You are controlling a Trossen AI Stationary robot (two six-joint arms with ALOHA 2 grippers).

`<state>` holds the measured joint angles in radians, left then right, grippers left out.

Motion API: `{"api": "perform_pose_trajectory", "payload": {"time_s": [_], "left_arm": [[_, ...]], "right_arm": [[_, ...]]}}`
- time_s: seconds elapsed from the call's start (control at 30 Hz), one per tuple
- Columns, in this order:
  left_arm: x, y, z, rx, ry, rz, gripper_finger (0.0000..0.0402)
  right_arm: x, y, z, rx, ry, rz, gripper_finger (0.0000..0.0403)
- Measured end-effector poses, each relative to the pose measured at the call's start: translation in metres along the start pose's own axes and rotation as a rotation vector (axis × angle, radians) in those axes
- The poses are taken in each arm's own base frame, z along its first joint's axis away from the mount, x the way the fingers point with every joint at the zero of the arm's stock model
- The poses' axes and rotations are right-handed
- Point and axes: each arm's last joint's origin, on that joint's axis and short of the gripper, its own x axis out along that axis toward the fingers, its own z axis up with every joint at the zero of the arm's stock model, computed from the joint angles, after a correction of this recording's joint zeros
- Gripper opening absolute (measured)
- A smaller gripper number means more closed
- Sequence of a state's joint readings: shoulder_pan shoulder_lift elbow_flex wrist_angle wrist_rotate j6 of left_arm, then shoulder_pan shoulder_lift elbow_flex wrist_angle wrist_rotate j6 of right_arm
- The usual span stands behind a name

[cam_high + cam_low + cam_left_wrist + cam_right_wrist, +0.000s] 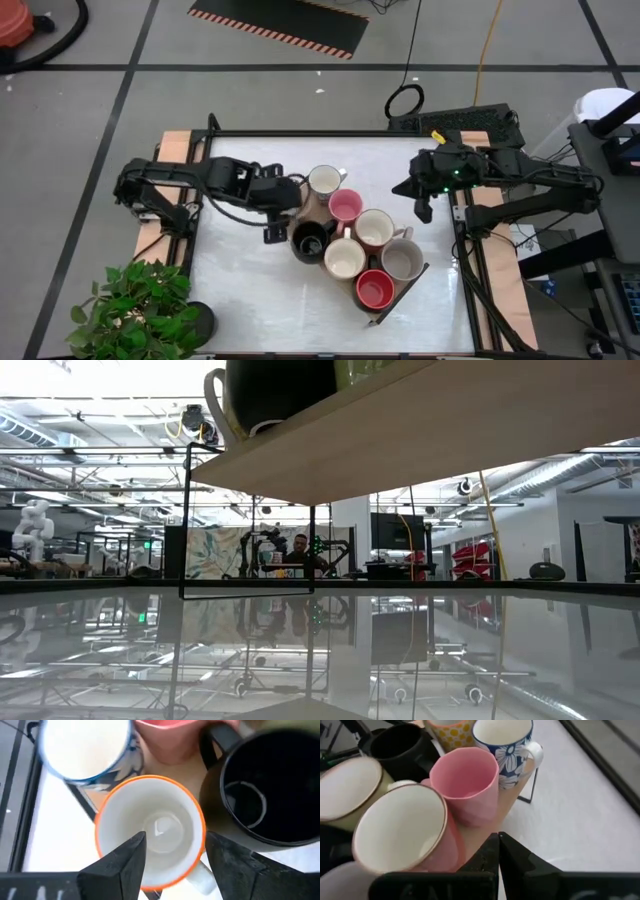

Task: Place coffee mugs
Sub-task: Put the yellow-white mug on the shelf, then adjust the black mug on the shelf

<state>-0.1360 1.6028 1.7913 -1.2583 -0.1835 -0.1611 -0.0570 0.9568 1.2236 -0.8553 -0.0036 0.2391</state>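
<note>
A long wooden tray (412, 282) lies slantwise on the white table and carries several coffee mugs. They include a white flowered one (323, 180), a pink one (345, 207), a black one (310, 240) and a red one (374, 290). My left gripper (290, 212) hovers open over the tray's far left end. In the left wrist view its fingers (125, 865) stand above and to either side of a white mug with an orange rim (150, 827), which sits upright on the tray beside the black mug (265, 790). My right gripper (498, 851) is shut and empty, right of the pink mug (465, 785).
A potted plant (140, 310) stands at the table's near left corner. A black frame (470, 250) runs along the table's edges. Bare white tabletop (260, 310) lies near and left of the tray. In the low view the tray's underside (420, 430) fills the top.
</note>
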Motion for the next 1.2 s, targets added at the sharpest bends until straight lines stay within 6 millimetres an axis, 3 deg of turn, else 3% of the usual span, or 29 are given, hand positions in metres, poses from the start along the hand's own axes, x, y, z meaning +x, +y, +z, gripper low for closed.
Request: {"api": "perform_pose_trajectory", "payload": {"time_s": [0.17, 0.3, 0.43, 0.63, 0.8, 1.03, 1.2], "left_arm": [[-0.022, -0.006, -0.008, -0.131, -0.031, -0.112, 0.0209], [-0.03, -0.03, -0.014, -0.14, -0.005, -0.23, 0.0194], [-0.031, -0.056, -0.02, -0.147, 0.026, -0.267, 0.0152], [-0.012, -0.091, -0.024, -0.107, 0.09, -0.254, 0.0088], [0.019, -0.112, -0.019, -0.078, 0.131, -0.222, 0.0078], [0.051, -0.121, -0.014, -0.098, 0.146, -0.111, 0.0078], [0.059, -0.118, -0.005, -0.128, 0.095, -0.105, 0.0078]], "right_arm": [[-0.014, -0.001, -0.005, -0.101, -0.025, 0.004, 0.0], [-0.027, -0.002, -0.007, -0.155, -0.064, 0.008, 0.0], [-0.033, -0.002, -0.009, -0.209, -0.087, 0.003, 0.0], [-0.032, -0.003, -0.01, -0.236, -0.085, 0.001, 0.0], [-0.025, -0.004, -0.014, -0.236, -0.064, 0.0, 0.0], [-0.028, -0.004, -0.015, -0.228, -0.072, 0.002, 0.0], [-0.03, -0.004, -0.016, -0.228, -0.079, 0.003, 0.0]]}}
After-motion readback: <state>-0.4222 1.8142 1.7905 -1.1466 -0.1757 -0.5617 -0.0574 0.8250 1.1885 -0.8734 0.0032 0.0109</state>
